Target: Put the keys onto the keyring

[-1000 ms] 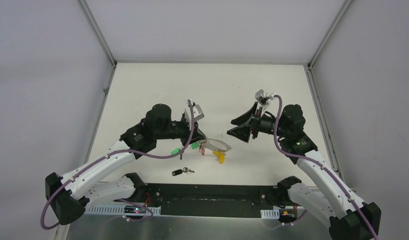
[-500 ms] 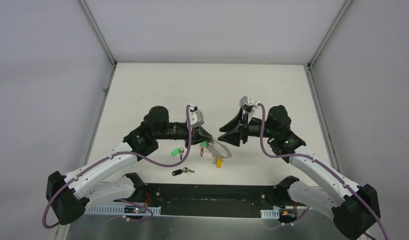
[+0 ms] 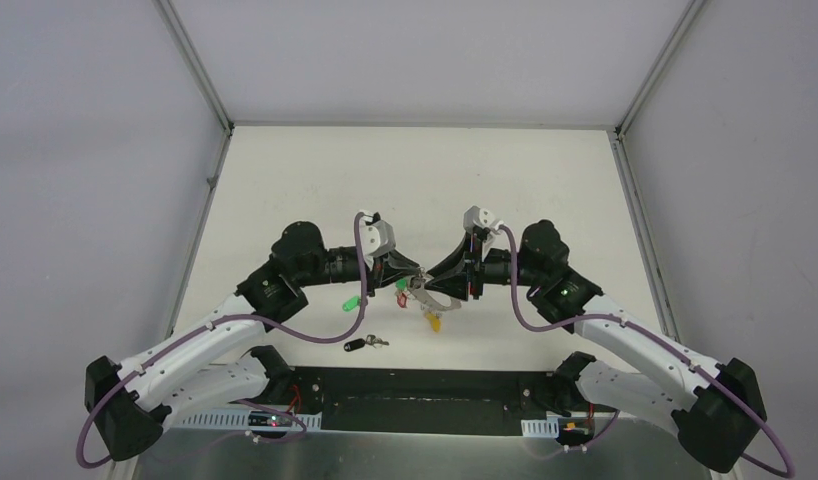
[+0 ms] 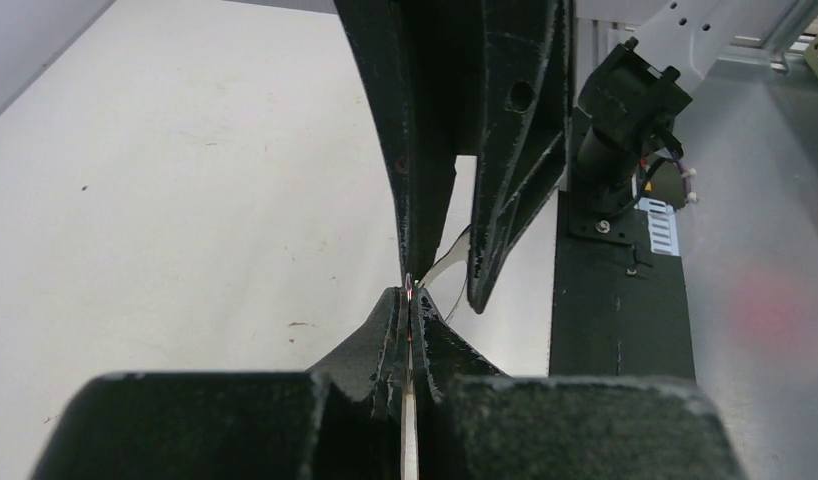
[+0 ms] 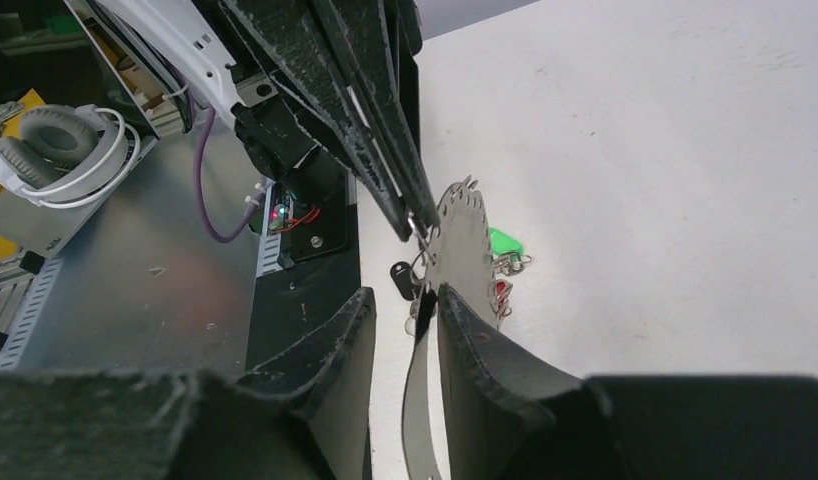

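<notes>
The keyring point(image 3: 442, 297), a thin grey metal ring, hangs well above the table between both grippers, with green, red and yellow capped keys dangling from it. My left gripper point(image 3: 412, 279) is shut on its edge, and the wrist view shows the jaws point(image 4: 410, 298) pinched on thin metal. My right gripper point(image 3: 434, 281) faces it tip to tip. Its jaws point(image 5: 405, 298) stand apart around the ring's band point(image 5: 455, 235), which lies against one finger. A loose green-capped key point(image 3: 351, 303) and a black-capped key point(image 3: 357, 346) lie on the table left of the ring.
The black base plate point(image 3: 425, 385) runs along the near edge, just in front of the black-capped key. Grey walls stand on the left, right and back sides. A purple cable point(image 3: 315, 312) loops under the left arm.
My right gripper has swung left and down to the keyring, and its jaws have narrowed around the band. The left gripper has shifted slightly with the ring, still shut.
</notes>
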`<state>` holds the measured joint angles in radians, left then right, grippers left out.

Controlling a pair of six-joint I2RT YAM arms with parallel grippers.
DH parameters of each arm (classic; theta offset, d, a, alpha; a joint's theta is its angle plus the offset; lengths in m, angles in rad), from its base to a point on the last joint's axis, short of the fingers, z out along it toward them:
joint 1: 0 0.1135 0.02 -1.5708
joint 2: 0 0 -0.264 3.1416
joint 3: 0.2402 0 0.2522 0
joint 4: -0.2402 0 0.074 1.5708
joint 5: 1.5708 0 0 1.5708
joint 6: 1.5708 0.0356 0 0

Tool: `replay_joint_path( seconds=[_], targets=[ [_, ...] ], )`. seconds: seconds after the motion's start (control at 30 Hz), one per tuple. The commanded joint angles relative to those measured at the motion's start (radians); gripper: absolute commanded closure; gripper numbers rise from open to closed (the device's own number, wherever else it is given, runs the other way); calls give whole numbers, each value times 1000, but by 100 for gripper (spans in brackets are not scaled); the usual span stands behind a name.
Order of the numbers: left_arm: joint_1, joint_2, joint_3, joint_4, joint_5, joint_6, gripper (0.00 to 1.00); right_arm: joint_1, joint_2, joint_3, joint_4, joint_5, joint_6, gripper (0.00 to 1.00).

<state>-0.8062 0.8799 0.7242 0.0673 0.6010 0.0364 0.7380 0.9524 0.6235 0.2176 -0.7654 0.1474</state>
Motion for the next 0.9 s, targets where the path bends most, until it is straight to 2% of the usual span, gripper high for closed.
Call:
replay_joint_path(
  seconds=[0.0, 0.27, 0.6, 0.8, 0.87],
  targets=[
    [-8, -52, -6, 91, -62, -21, 100, 13, -38, -4, 11, 21, 2, 67],
    [-8, -72, -13, 64, -10, -9, 100, 15, -97, 18, -32, 69, -32, 56],
    [-8, -58, 0, 86, 116, 1, 100, 15, -18, 98, -50, 19, -76, 56],
    [-8, -78, 22, 26, 53, 1, 100, 15, -16, 147, -172, 47, -103, 58],
    [-8, -86, 38, -13, 2, -18, 100, 15, -12, 166, -242, 42, -106, 54]
  ],
)
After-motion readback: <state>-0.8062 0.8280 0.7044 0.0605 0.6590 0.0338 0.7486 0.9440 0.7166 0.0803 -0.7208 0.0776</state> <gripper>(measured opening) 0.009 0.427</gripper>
